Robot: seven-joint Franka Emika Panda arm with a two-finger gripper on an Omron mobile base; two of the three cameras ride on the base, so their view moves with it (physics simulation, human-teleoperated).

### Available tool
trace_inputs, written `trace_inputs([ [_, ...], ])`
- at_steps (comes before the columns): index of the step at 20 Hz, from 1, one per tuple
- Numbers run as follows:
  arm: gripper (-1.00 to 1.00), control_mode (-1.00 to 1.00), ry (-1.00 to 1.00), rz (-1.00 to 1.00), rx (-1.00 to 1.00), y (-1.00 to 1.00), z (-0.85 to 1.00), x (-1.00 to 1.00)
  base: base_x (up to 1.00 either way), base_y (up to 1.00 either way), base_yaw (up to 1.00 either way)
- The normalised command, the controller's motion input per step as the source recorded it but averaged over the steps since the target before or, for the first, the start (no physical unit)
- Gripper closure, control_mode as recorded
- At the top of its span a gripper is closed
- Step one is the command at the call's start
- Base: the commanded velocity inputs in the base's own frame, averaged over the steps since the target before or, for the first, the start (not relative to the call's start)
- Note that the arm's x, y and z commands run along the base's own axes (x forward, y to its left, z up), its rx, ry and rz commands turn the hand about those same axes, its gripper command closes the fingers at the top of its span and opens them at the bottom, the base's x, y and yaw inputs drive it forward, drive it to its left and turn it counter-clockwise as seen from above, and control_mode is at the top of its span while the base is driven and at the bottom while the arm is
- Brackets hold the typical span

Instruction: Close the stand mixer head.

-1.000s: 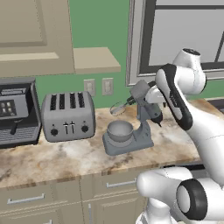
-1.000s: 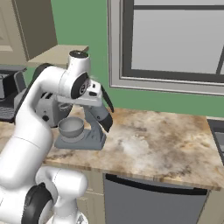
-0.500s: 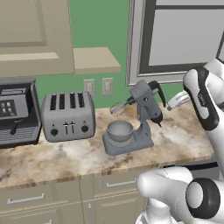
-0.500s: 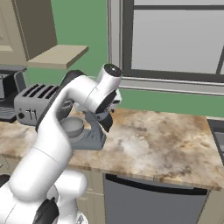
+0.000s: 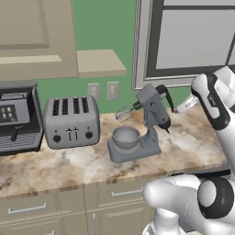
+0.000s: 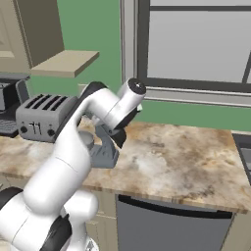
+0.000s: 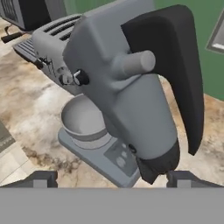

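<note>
The grey stand mixer sits mid-counter with the stand mixer head [image 5: 151,102] tilted up and back, wire whisk [image 5: 124,113] raised clear of the steel bowl [image 5: 126,137]. In the hand view the head [image 7: 127,96] is close, seen from its rear, with a dark cover and a round stub. My gripper [image 5: 178,109] hovers just right of the head's rear, apart from it. The jaws are open, the fingertips [image 7: 43,177] spread wide at the bottom of the hand view, nothing between them. My arm hides most of the mixer in the right base view, where its base [image 6: 105,156] shows.
A grey four-slot toaster [image 5: 71,121] stands left of the mixer, and a black coffee machine [image 5: 16,119] is further left. A window [image 5: 193,36] sits behind, and a shelf [image 5: 98,62] hangs above the counter. The marble counter [image 6: 186,162] runs right toward a sink edge [image 6: 243,152].
My arm has swung right and back from the mixer, bringing the hand round behind the head. The mixer head is still tilted up.
</note>
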Motion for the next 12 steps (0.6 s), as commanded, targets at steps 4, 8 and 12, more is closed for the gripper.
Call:
trace_inputs([
  [4,-1.0,-1.0,0.0,0.07,0.0,0.0,-0.03,0.45,0.0,0.0,0.0],
  [8,-1.0,-1.0,0.0,0.08,0.0,0.0,-0.07,0.49,0.0,0.0,0.0],
  [12,-1.0,-1.0,-0.04,0.09,0.0,0.0,-0.02,0.39,0.0,0.0,0.0],
])
